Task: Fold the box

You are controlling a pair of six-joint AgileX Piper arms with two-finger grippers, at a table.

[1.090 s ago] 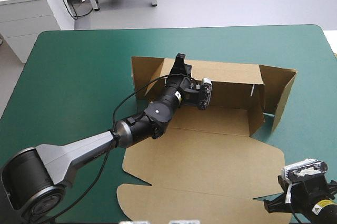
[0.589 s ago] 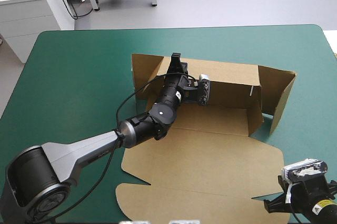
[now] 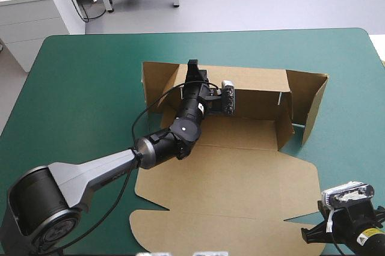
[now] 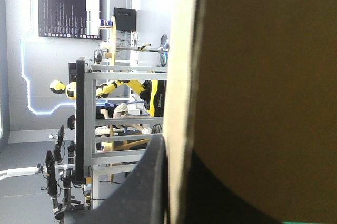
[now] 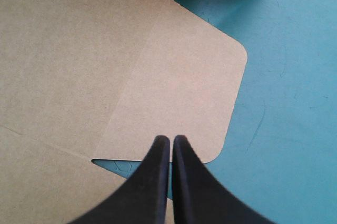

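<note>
**HANDLING NOTE: PART-RAISED BOX, GRIP POINTS**

The brown cut-board box lies at the centre of the high view on the teal-green covered surface. Its long far wall stands upright across the upper middle of the frame. An end flap angles out at upper right. The wide lid panel lies flat toward the lower edge.

The left gripper sits over the top edge of the far wall near its left end. In the left wrist view the sheet's pale cut edge runs between the black fingers. They are clamped on it with only the board's thickness between them. The right gripper, at lower right of the high view, hangs over the lid's rounded corner flap. Its fingers are pressed together in a point and hold nothing.

Handling judgement:
- The board appears light and stiff, and probably bends readily only along its scored creases.
- Its smooth faces may slip, and the whole sheet is likely to slide on the surface when one wall is pushed.
- Take hold on a free edge near a crease, pinching across the thickness.
- Avoid gripping mid-panel or forcing against a crease, which could buckle the board.
</note>
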